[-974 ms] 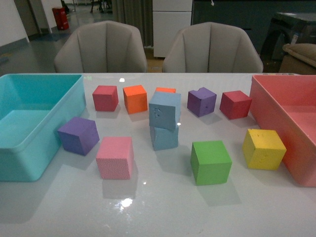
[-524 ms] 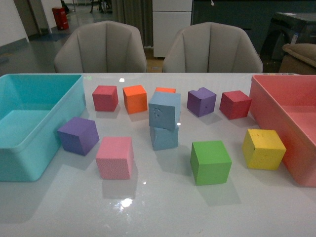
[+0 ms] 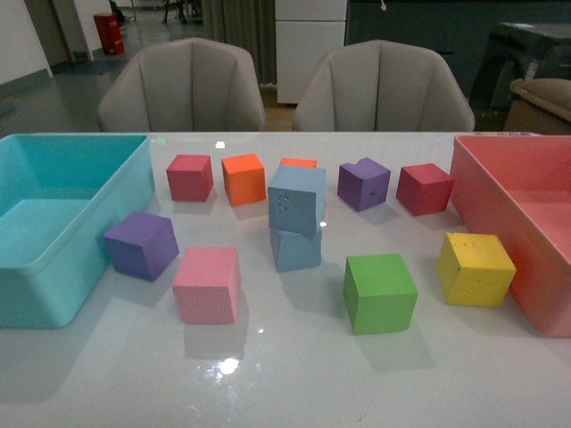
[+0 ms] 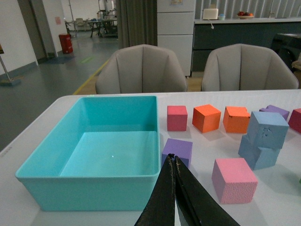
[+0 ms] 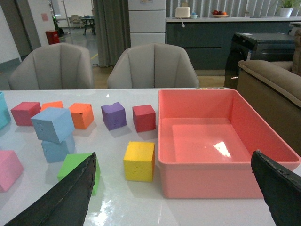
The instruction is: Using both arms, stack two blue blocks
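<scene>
Two pale blue blocks stand stacked mid-table. The upper blue block (image 3: 297, 199), dented on its front, sits skewed on the lower blue block (image 3: 296, 249). The stack also shows in the left wrist view (image 4: 267, 129) and in the right wrist view (image 5: 52, 124). Neither arm shows in the front view. My left gripper (image 4: 171, 157) is shut and empty, held near the teal bin's near corner, well away from the stack. My right gripper (image 5: 174, 188) is open and empty, held before the pink bin and the yellow cube.
A teal bin (image 3: 53, 267) stands at the left, a pink bin (image 3: 486, 192) at the right. Around the stack lie red (image 3: 190, 176), orange (image 3: 244, 178), purple (image 3: 140, 244), pink (image 3: 207, 284), green (image 3: 380, 292), yellow (image 3: 475, 268), purple (image 3: 363, 185) and red (image 3: 424, 189) cubes.
</scene>
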